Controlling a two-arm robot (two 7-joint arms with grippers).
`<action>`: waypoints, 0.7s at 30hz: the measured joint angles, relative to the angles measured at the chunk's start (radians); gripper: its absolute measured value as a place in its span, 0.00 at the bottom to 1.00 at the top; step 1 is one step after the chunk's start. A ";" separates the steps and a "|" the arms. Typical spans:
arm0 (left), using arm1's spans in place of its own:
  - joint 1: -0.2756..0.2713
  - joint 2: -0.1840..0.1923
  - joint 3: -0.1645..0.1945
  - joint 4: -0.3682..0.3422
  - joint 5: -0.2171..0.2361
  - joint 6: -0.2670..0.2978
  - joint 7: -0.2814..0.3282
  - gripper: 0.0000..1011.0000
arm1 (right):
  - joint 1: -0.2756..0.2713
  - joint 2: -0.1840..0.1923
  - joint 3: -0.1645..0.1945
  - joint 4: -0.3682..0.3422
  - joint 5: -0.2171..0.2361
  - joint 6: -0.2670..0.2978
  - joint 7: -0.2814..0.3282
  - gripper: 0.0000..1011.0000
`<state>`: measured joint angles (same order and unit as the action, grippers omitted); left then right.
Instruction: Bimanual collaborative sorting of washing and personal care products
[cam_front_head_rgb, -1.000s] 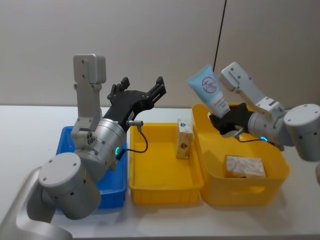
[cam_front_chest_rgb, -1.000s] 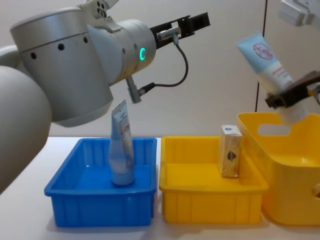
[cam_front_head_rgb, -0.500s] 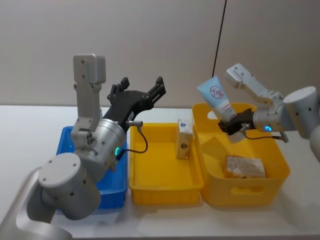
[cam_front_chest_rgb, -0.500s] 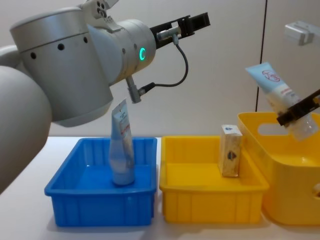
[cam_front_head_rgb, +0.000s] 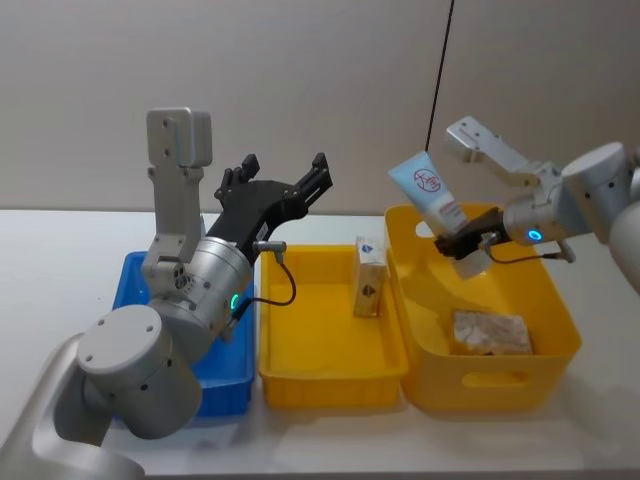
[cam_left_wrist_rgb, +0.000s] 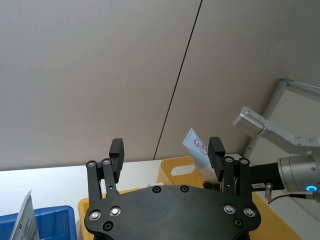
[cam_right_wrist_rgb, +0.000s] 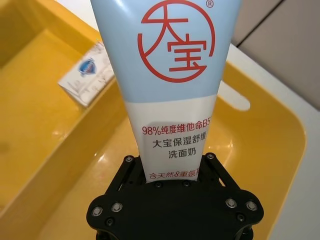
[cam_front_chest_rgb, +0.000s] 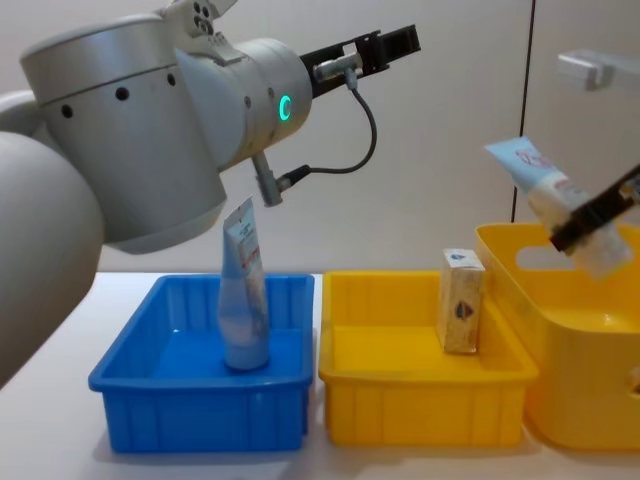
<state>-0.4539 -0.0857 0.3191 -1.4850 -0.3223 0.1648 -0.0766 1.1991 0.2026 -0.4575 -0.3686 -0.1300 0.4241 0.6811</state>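
Above the deep yellow bin (cam_front_head_rgb: 560, 345) at the robot's right, a squeeze tube (cam_front_head_rgb: 425, 193) is held clamped near its cap end by the right pincer (cam_front_head_rgb: 462, 243), its long axis tilted so that the flat crimped end points up and toward the left arm. The printed face of the tube is seen rising straight out of the pincer in the right wrist view (cam_right_wrist_rgb: 175, 75). The left pincer (cam_front_head_rgb: 283, 185) is raised over the gap between the blue bin (cam_front_head_rgb: 135, 275) and the shallow yellow tray (cam_front_head_rgb: 300, 375), its fingers (cam_left_wrist_rgb: 116, 150) spread apart and empty; the held tube lies well apart from it, to its right. The right arm is therefore the nearer, and any transfer toward the blue bin is judged to depend on closing that sideways gap. Two tubes are counted: the held one and a second tube (cam_front_chest_rgb: 243, 300) standing upright in the blue bin. One upright cream box (cam_front_head_rgb: 369, 277) with a blue logo stands in the shallow tray. A flat wrapped packet (cam_front_head_rgb: 489, 332) lies on the deep bin's floor. All three containers rest on the bench (cam_front_head_rgb: 60, 260).
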 joint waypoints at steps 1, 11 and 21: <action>0.000 0.000 0.000 0.000 0.000 0.000 0.000 0.99 | -0.001 -0.002 0.014 -0.019 -0.029 0.008 0.017 0.27; 0.000 0.000 0.000 0.000 0.000 0.000 0.000 0.99 | -0.059 0.012 0.062 -0.200 -0.144 0.075 0.083 0.27; 0.000 0.000 0.000 0.000 0.000 0.000 0.000 0.99 | -0.093 0.022 0.082 -0.300 -0.195 0.112 0.113 0.37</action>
<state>-0.4539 -0.0857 0.3191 -1.4850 -0.3224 0.1648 -0.0766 1.1058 0.2242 -0.3753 -0.6681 -0.3254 0.5357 0.7941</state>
